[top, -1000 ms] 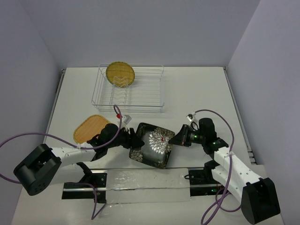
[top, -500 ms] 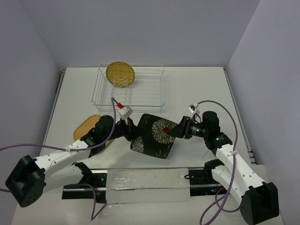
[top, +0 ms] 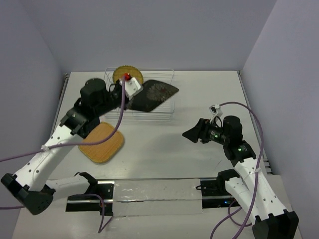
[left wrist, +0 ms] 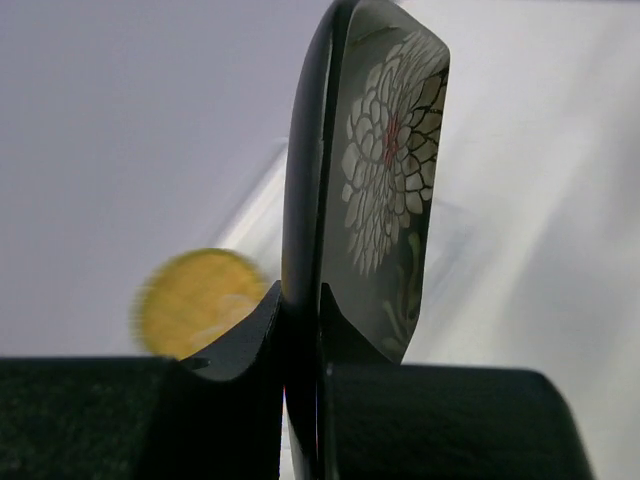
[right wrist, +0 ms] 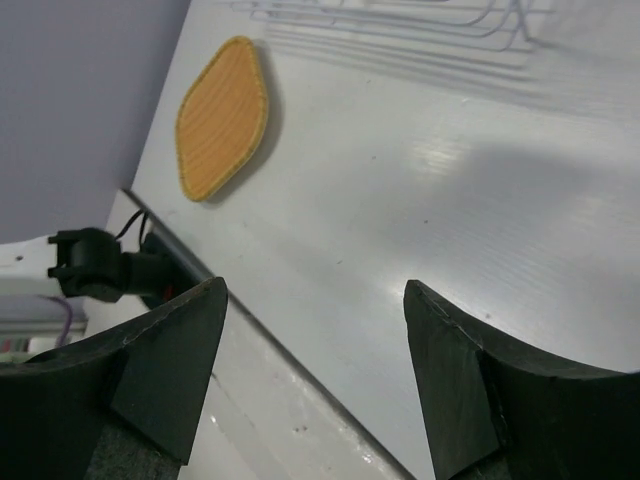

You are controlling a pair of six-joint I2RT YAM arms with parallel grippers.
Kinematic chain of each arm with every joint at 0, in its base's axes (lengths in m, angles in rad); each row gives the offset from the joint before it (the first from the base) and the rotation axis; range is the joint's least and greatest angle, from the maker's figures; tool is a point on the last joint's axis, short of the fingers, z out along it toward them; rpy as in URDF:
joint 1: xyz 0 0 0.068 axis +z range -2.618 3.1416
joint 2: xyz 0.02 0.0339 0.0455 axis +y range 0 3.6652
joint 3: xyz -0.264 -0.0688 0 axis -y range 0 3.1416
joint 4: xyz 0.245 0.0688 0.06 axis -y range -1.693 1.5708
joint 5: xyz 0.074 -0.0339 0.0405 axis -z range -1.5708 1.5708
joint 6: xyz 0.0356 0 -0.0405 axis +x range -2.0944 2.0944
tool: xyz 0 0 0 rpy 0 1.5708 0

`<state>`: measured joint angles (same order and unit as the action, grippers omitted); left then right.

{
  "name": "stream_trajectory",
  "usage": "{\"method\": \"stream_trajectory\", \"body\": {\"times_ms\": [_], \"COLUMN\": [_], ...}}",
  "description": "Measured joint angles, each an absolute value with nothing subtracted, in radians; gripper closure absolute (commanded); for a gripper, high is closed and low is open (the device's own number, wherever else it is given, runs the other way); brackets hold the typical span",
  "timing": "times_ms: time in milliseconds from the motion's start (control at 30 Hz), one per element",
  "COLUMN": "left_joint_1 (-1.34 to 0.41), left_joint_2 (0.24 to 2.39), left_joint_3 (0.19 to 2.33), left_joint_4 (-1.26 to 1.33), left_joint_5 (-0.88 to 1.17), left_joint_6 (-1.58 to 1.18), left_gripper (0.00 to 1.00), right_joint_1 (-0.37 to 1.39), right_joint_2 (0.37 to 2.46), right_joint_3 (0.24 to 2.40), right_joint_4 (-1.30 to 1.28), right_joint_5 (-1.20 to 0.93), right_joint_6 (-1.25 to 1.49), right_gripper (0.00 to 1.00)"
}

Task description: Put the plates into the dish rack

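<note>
My left gripper (top: 134, 99) is shut on the near edge of the black square plate with white flowers (top: 155, 92), holding it in the air, tilted, over the silvery wire dish rack (top: 167, 113). In the left wrist view the plate (left wrist: 385, 180) stands edge-on, pinched between the fingers of that gripper (left wrist: 302, 320). The round yellow plate (top: 121, 73) stands upright in the rack's back left, partly hidden by the wrist, and is a blur (left wrist: 190, 300) in the left wrist view. The tan bamboo plate (top: 101, 143) lies flat on the table. My right gripper (top: 188, 133) is open and empty.
A clear strip on black mounts (top: 149, 191) runs along the near table edge. The right wrist view shows the bamboo plate (right wrist: 222, 118), the rack's front wires (right wrist: 400, 20), the open right gripper (right wrist: 315, 300) and a black mount (right wrist: 95, 265). Walls close in left, right and behind.
The left arm has lifted the black plate from the table middle up and back over the rack. The right gripper has let go of the plate, opened and drawn back to the right.
</note>
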<state>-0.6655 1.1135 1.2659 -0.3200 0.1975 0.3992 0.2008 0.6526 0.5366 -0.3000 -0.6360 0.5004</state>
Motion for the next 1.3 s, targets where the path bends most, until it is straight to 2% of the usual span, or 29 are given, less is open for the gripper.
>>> {"method": "stream_trajectory", "body": {"times_ms": [167, 333, 600, 833, 1300], "left_joint_1": [-0.522, -0.439, -0.399, -0.338, -0.315], "left_joint_2": [1.353, 1.538, 1.651, 1.761, 1.84], "left_joint_3": [1.628, 1.806, 1.816, 1.866, 1.869], "left_joint_4": [-0.563, -0.751, -0.793, -0.73, -0.697], "left_joint_5": [0.129, 0.022, -0.06, 0.045, 0.213], "left_joint_6": [0.745, 1.004, 1.304, 1.455, 1.503], "left_gripper": [1.0, 1.0, 1.0, 1.0, 1.0], "right_joint_1": [0.194, 0.19, 0.167, 0.142, 0.062], "right_joint_2": [0.653, 0.711, 0.881, 0.945, 1.011], "right_joint_3": [0.603, 0.667, 0.745, 0.779, 0.811], "right_joint_4": [-0.368, -0.393, -0.406, -0.413, -0.414], "right_joint_5": [-0.518, -0.403, -0.299, -0.277, -0.299], "right_joint_6": [0.466, 0.45, 0.45, 0.451, 0.447], "right_gripper": [0.21, 0.21, 0.22, 0.22, 0.22]}}
